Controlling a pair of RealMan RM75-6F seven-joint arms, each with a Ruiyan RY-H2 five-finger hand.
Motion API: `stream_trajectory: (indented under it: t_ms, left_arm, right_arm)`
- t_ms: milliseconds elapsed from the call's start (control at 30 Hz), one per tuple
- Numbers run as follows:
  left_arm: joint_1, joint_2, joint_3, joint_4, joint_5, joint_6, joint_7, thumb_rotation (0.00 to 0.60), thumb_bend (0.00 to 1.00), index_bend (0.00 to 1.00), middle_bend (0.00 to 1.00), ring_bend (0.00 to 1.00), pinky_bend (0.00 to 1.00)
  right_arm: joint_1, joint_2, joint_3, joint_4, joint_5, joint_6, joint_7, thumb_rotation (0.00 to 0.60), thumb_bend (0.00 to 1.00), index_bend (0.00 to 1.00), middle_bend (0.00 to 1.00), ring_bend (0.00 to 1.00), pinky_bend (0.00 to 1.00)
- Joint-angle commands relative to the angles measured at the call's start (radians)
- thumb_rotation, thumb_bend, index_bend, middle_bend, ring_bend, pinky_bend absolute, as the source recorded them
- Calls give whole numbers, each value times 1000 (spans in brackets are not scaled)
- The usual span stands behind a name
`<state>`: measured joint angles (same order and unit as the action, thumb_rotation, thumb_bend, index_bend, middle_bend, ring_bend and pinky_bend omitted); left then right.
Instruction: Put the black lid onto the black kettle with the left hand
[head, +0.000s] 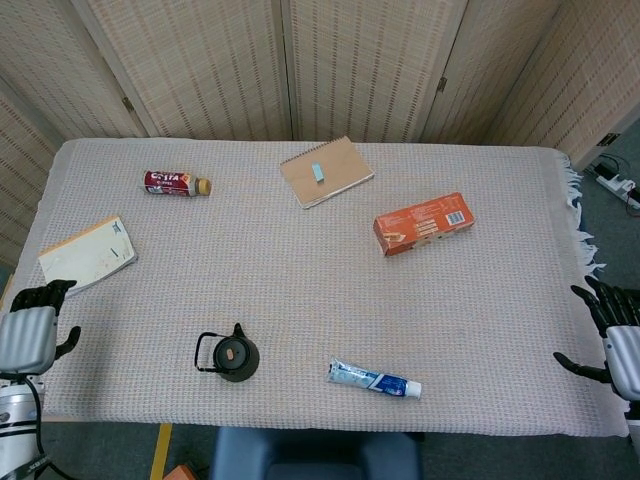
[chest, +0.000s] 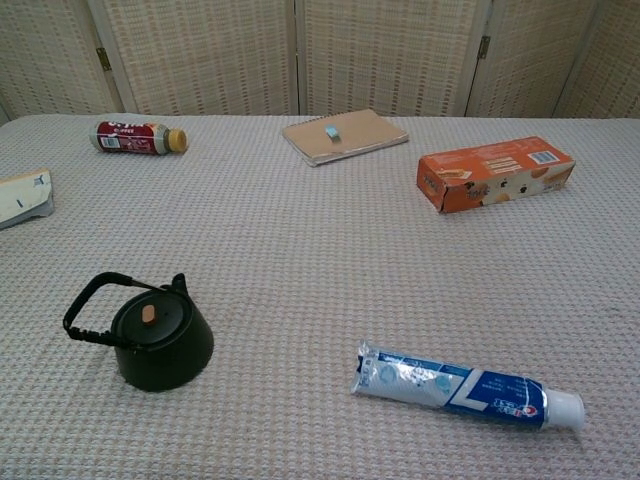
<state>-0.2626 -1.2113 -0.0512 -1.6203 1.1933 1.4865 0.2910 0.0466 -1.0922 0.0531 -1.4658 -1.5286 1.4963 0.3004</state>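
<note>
A: where's the black kettle (chest: 160, 343) sitting?
B: near edge, around 7 o'clock, black lid (chest: 150, 318) resting on it.
A: hands?
B: left hand (head: 27, 335) over the bench's left edge at 8, right hand (head: 615, 340) at 4, fingers spreading, both holding nothing.

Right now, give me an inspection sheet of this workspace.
Surface: table under a woven cloth.
Job's things: black kettle, black lid seated on it.
Clutter: bottle, notebook, orange box, toothpaste tube, book.
Hands: left hand at the table's left edge, holding nothing; right hand off the right edge, fingers spread.
Cables: power strip on the floor.
Surroundings: folding screens.
</note>
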Motion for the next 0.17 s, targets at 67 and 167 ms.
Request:
stream_trajectory:
  t_ms: [67,167]
  left_arm:
    - [56,-15,44,73,111,38,-116,600,275,207,162,188,143]
    - [77,-18,65,85,163,62,-131,600,275,214,162,198,142]
  right_arm:
    - [-5,5,-4,-11,-2,5,4,600,0,120,77,65,0]
    - [-10,7,-5,-17,-1,10,6,600,0,120,77,76,0]
